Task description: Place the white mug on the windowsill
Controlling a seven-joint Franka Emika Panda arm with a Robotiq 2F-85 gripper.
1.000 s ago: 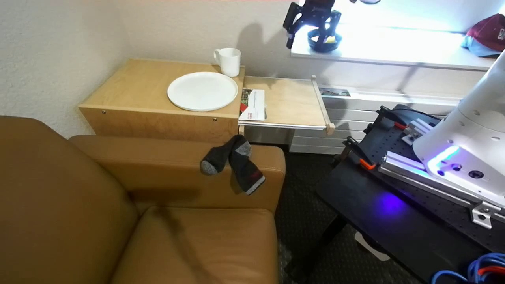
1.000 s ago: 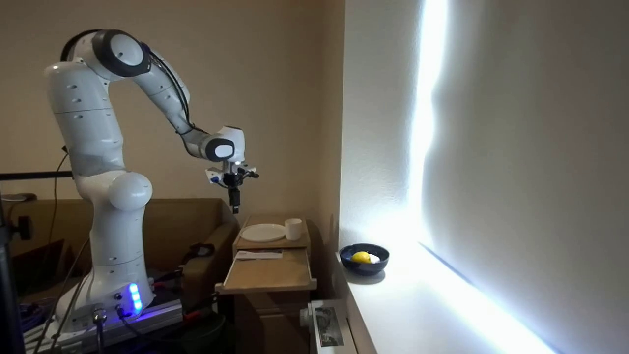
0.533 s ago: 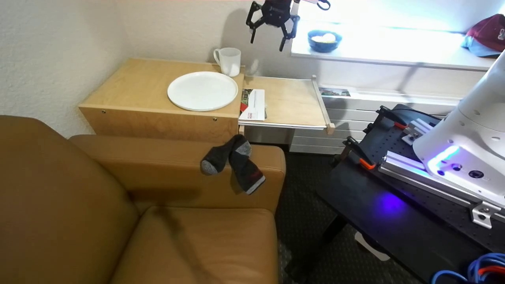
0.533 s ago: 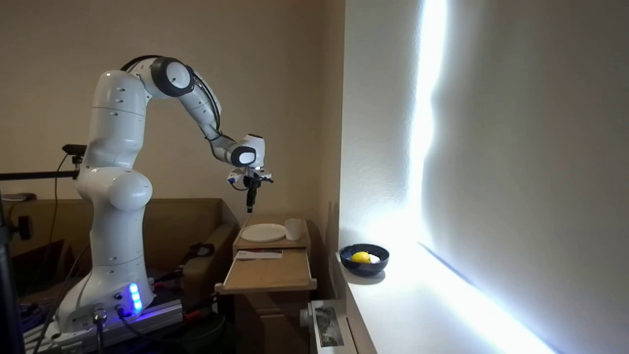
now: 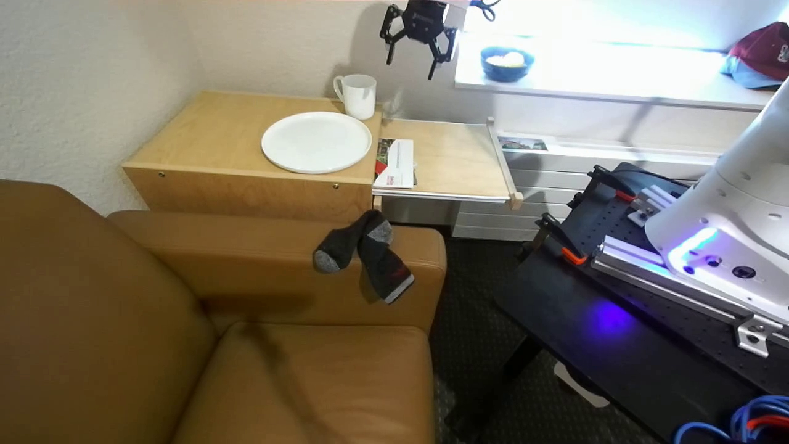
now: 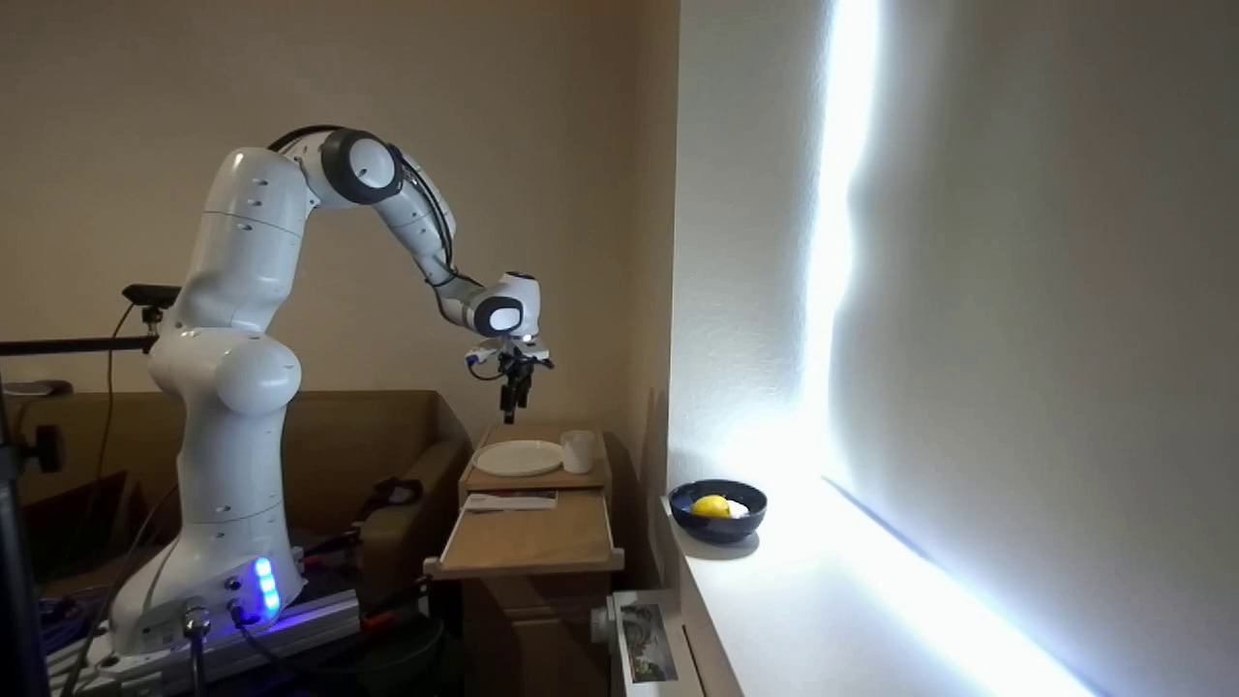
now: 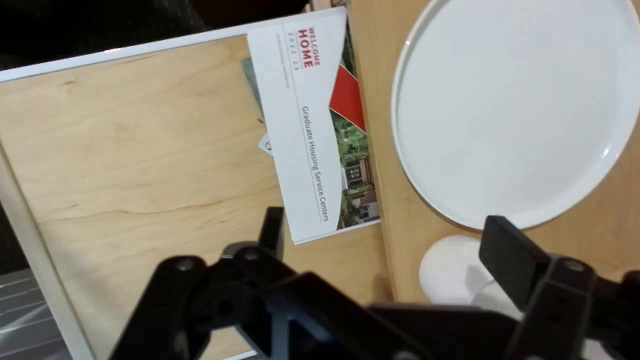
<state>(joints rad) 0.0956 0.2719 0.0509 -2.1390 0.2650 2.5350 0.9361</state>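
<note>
The white mug (image 5: 360, 97) stands upright on the wooden cabinet top beside the round white plate (image 5: 316, 143). In both exterior views it shows whole, and its body shows in an exterior view (image 6: 578, 452). In the wrist view the mug (image 7: 447, 272) is partly hidden by a finger and the gripper's body. My gripper (image 5: 410, 69) is open and empty, in the air above the cabinet area, higher than the mug and apart from it. In the wrist view my gripper (image 7: 387, 220) has its fingers wide apart. The windowsill (image 5: 616, 71) is the bright white ledge, also seen in an exterior view (image 6: 803, 610).
A dark bowl (image 6: 716, 523) with a yellow item stands at the windowsill's near corner. A cap (image 5: 761, 58) lies farther along the sill. A pulled-out shelf (image 5: 456, 154) with a brochure (image 5: 397, 163) adjoins the cabinet. Socks (image 5: 367, 253) lie on the sofa arm.
My gripper has moved left in an exterior view, away from in front of the bowl, and has turned. The arm has reached farther toward the cabinet. The mug has not moved.
</note>
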